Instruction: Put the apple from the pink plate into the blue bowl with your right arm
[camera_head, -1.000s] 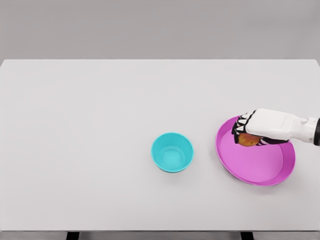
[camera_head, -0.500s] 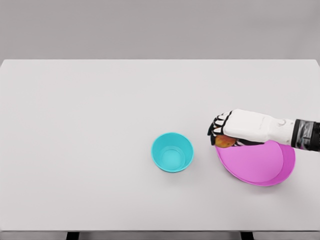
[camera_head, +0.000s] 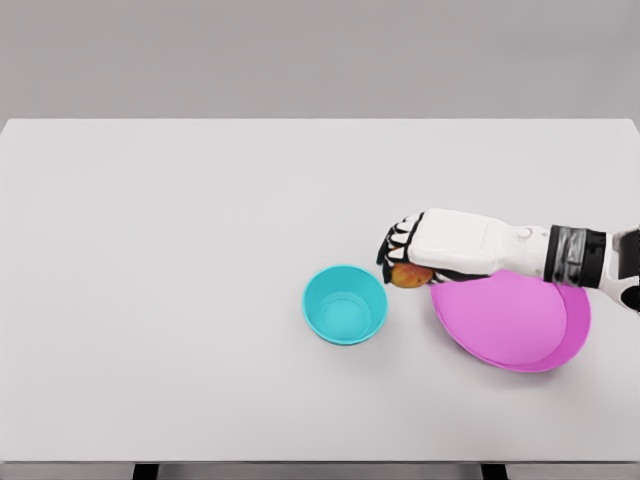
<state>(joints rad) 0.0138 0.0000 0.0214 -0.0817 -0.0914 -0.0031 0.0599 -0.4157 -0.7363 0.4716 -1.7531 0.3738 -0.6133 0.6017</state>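
Note:
My right hand (camera_head: 408, 262) reaches in from the right edge, fingers curled down around an orange-red apple (camera_head: 409, 276). Only the apple's underside shows below the palm. The hand hangs above the table between the pink plate (camera_head: 512, 325) and the blue bowl (camera_head: 345, 304), just right of the bowl's rim. The plate has nothing on it and lies at the right, partly under my forearm. The bowl stands upright at the centre, nothing inside it. My left arm does not show.
The white table (camera_head: 180, 280) stretches wide to the left and back. Its front edge runs near the bottom of the picture, its right edge close to the plate.
My right hand has carried the apple leftward, off the pink plate and toward the blue bowl. The plate and bowl have not moved.

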